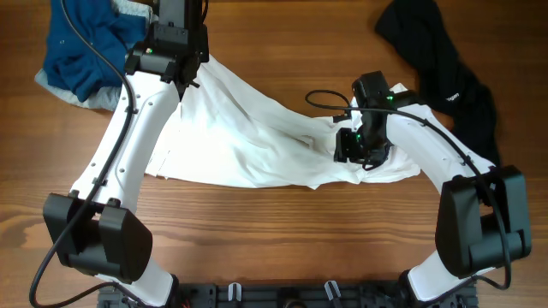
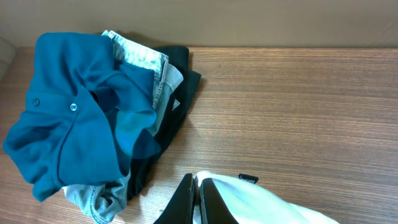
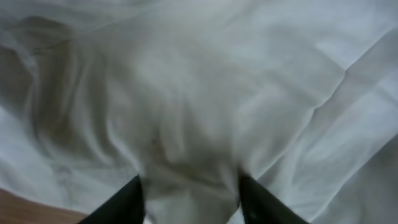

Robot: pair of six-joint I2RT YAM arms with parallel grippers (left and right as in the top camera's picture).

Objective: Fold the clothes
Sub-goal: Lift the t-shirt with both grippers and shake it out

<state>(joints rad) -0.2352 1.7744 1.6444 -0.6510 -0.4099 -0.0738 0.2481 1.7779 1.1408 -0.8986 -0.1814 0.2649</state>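
At the far left corner of the tabletop (image 1: 282,222) lies a heap of a blue garment (image 1: 81,47) and a pale grey garment (image 1: 50,83). The left wrist view shows the blue one (image 2: 74,130) crumpled over faded grey cloth (image 2: 140,59), with a dark garment (image 2: 177,106) beneath them. Just right of the heap, the left gripper (image 1: 188,81) has its fingers (image 2: 186,202) pressed together, a thin sliver of white cloth between them, so it holds the far left corner of the white shirt (image 1: 248,137). The shirt spreads from that corner across the middle of the tabletop, wrinkled, its near edge running toward the right arm. In the left wrist view its cloth (image 2: 267,205) lies beside the fingers, with a small black tag at its edge. Right of centre, the right gripper (image 1: 355,154) points down into the shirt's right end. Its jaws stand partly apart, and its fingers (image 3: 134,199) straddle a raised ridge of the cloth (image 3: 199,81), not yet pinching it. At the far right corner lies a black garment (image 1: 445,68), apart from the shirt.
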